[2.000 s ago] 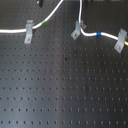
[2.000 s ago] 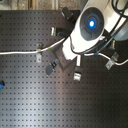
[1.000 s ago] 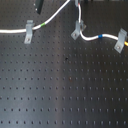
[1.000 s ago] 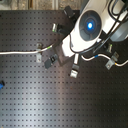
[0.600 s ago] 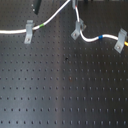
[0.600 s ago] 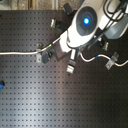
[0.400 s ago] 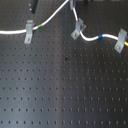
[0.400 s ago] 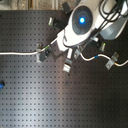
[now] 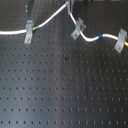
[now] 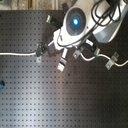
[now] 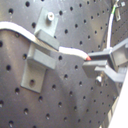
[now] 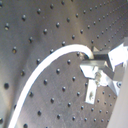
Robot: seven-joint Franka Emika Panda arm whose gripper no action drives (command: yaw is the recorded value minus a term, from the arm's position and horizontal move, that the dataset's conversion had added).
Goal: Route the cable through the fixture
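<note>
The white cable (image 9: 50, 20) runs from the first exterior view's left through the left clip (image 9: 29, 33), rises to my gripper (image 9: 69, 5) at the top edge, then drops through the middle clip (image 9: 77, 29) and the right clip (image 9: 120, 40). It has a green band at the left clip, a blue band (image 9: 100, 36) and a yellow band at the right edge. In the first wrist view my gripper (image 11: 93, 61) is shut on the cable (image 11: 70, 50) just beside a grey clip (image 11: 40, 55) that the cable crosses. The second wrist view shows the cable (image 12: 47, 67) arcing to the fingers (image 12: 95, 64).
The black perforated breadboard (image 9: 65, 90) fills the scene. In the second exterior view the arm's white body with a blue light (image 10: 75, 21) is just above the middle clip; all three clips show. A small blue object (image 10: 1, 84) lies at the second exterior view's left edge.
The arm has moved toward the second exterior view's left, nearer the left clip, with the cable still held. The cable's raised loop has shifted slightly with it.
</note>
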